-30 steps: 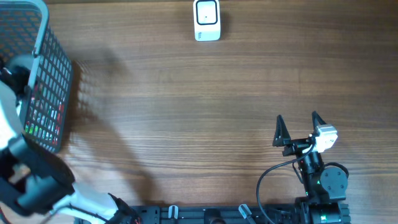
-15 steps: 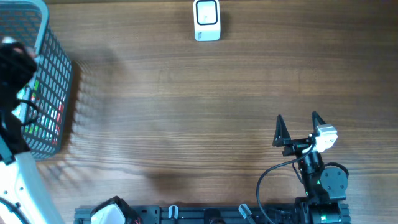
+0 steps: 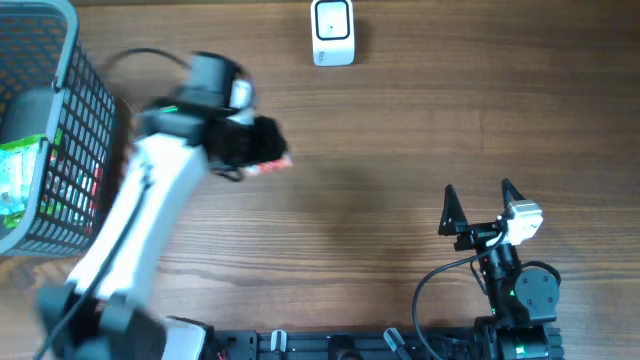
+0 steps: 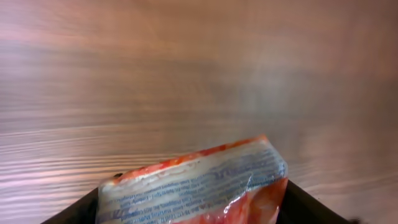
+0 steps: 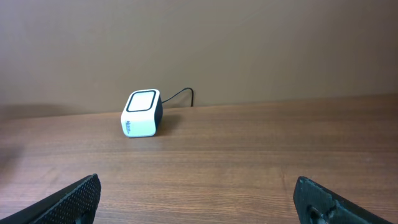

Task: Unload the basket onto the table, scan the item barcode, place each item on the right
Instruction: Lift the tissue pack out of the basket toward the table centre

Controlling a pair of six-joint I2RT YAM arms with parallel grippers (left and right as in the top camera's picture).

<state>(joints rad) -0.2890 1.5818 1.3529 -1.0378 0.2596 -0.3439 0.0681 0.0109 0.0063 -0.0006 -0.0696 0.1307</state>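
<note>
My left gripper (image 3: 258, 148) hangs over the table just right of the basket, shut on a red and clear plastic packet (image 3: 272, 165). In the left wrist view the packet (image 4: 193, 183) fills the space between the dark jaws, its blue small-print side facing the camera; my left gripper (image 4: 194, 208) sits at the bottom edge. No barcode is readable. The white scanner (image 3: 332, 32) stands at the table's far edge, also visible as the scanner (image 5: 142, 113) in the right wrist view. My right gripper (image 3: 478, 205) rests open near the front right, empty (image 5: 199, 202).
A grey mesh basket (image 3: 92, 110) stands at the far left with green and red packets (image 3: 20, 180) inside. The scanner's cable (image 5: 180, 96) runs back toward the wall.
The left arm has swung out of the basket and to the right over the table, carrying the red packet. The right arm has not moved.
</note>
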